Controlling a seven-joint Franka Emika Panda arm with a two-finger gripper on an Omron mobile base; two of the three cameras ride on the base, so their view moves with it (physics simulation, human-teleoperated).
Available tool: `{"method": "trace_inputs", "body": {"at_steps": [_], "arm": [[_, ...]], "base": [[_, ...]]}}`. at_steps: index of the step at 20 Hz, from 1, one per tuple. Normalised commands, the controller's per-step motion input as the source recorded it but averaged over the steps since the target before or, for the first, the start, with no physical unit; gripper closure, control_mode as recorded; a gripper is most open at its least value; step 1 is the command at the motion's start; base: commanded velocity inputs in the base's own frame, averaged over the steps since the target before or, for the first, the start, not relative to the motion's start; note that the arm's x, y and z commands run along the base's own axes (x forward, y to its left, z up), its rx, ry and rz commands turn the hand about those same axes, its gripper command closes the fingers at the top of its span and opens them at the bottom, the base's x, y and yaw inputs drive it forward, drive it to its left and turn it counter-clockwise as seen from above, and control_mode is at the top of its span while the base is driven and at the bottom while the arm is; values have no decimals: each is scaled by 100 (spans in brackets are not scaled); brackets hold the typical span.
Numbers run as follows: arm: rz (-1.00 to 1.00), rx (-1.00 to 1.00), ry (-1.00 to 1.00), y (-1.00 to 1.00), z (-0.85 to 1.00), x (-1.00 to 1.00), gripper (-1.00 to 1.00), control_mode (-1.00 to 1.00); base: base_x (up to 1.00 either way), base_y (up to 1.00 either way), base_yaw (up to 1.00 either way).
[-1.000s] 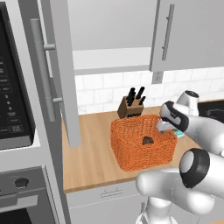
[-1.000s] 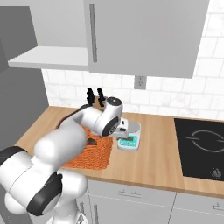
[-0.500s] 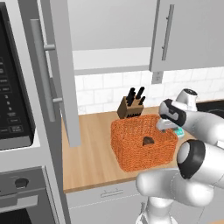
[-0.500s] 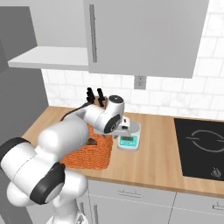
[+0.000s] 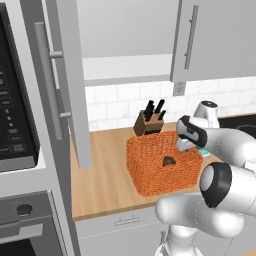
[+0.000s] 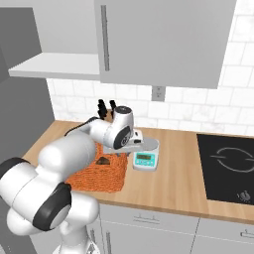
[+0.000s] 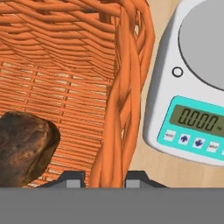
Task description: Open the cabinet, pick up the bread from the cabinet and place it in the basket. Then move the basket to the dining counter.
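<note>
The orange woven rectangular basket [image 7: 65, 65] sits on the light-wood countertop [image 5: 102, 175], and the robot's two-finger gripper [image 7: 105, 178] straddles its right-hand wall: one dark fingertip stands inside the basket, the other outside, with the plaited rim [image 7: 127, 87] rising between them. The jaws are narrowed to about the thickness of that wall and look to be touching it on both sides (whether they press it firmly I cannot tell).

The small dark brown rounded bread [image 7: 24, 148] lies on the basket floor, near the inside finger but apart from it; it also shows as a dark lump in the basket in the left base view [image 5: 169, 161].

Just beside the basket, outside the gripped wall, stands a white kitchen scale with a teal display panel [image 7: 192, 118]; its edges run out of the hand view. Behind the basket is a brown wooden knife block with black handles [image 5: 148, 121]. Above, the light-grey wall cabinet door [image 5: 70, 75] hangs open, showing the white shelf [image 5: 125, 67]. The arm hides part of the basket in the right base view [image 6: 96, 173].
</note>
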Motion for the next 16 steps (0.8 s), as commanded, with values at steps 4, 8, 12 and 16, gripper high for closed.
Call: {"method": "trace_inputs", "body": {"at_steps": [4,8,12,16], "arm": [[5,0,0,11,-35,-28,100,-100],[-2,5,3,0,28,-21,100,-100],[-10,1,0,4,28,0,100,-100],[-16,3,-1,11,20,0,100,-100]], "base": [[0,0,0],[0,0,0],[0,0,0],[0,0,0]]}}
